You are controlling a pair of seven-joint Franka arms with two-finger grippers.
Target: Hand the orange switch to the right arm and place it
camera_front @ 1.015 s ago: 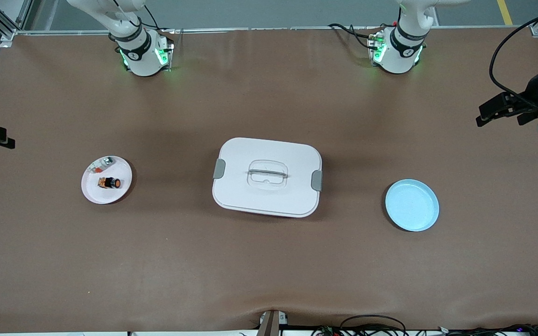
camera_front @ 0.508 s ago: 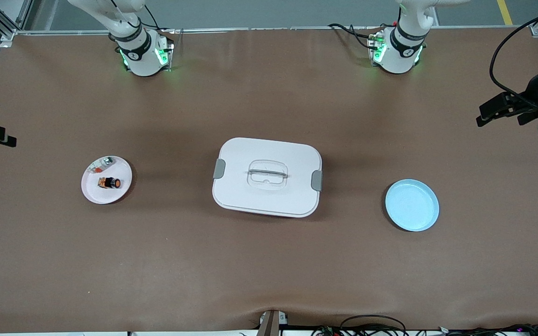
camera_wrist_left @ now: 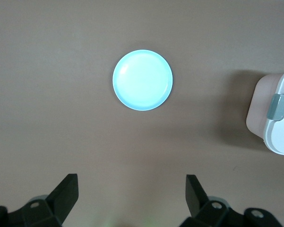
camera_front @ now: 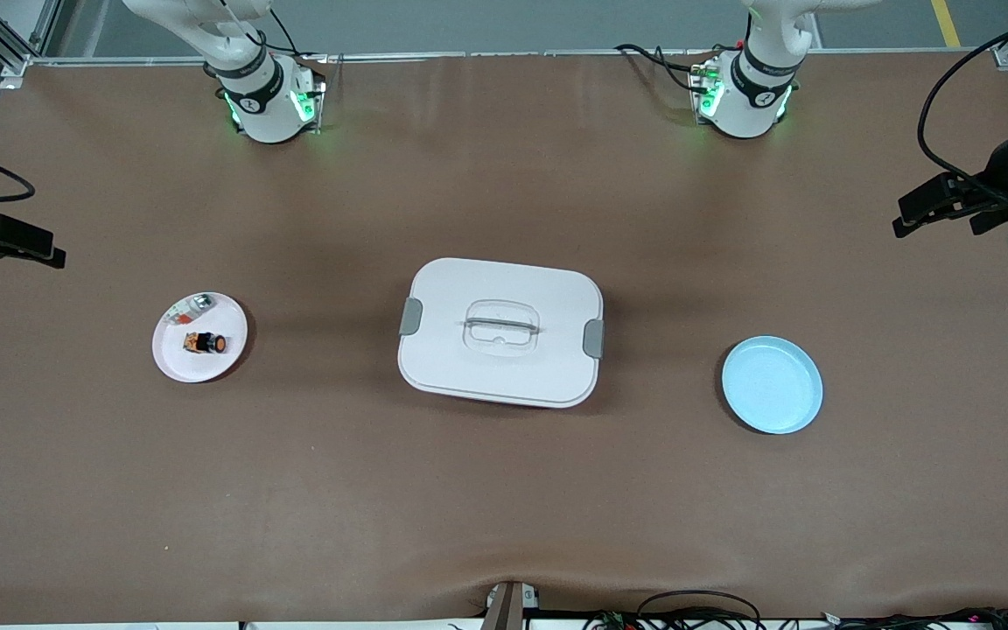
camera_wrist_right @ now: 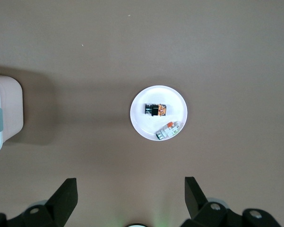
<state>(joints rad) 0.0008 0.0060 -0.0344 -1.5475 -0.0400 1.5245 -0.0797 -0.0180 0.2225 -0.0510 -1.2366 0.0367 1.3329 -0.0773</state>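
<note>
You haven't started: the orange switch (camera_front: 206, 343) lies on the white plate (camera_front: 178, 367) toward the right arm's end of the tabletop; left claw (camera_wrist_left: 131, 194) and right claw (camera_wrist_right: 130, 196) both hover open, empty

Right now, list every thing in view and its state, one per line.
orange switch: lying on white plate, ungripped
silver-grey piece: lying on same plate
white box: lid on
blue plate: empty
left pincer: open, over table
right pincer: open, over table
</note>
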